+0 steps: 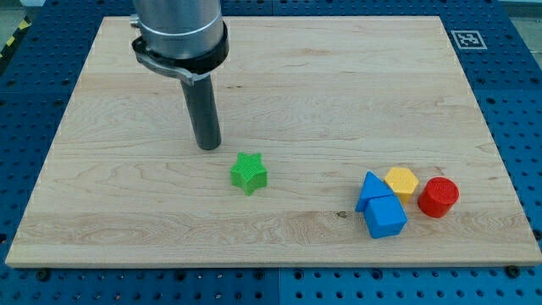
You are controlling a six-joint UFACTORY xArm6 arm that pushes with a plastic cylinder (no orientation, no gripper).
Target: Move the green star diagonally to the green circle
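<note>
The green star (248,173) lies on the wooden board (279,68), a little left of centre and towards the view's bottom. My tip (207,146) stands just up and to the left of the star, with a small gap between them. No green circle shows in this view.
A cluster sits at the view's lower right: a blue triangle (370,187), a blue cube (385,216), a yellow hexagon (401,181) and a red cylinder (439,196). A marker tag (467,38) is at the board's top right corner.
</note>
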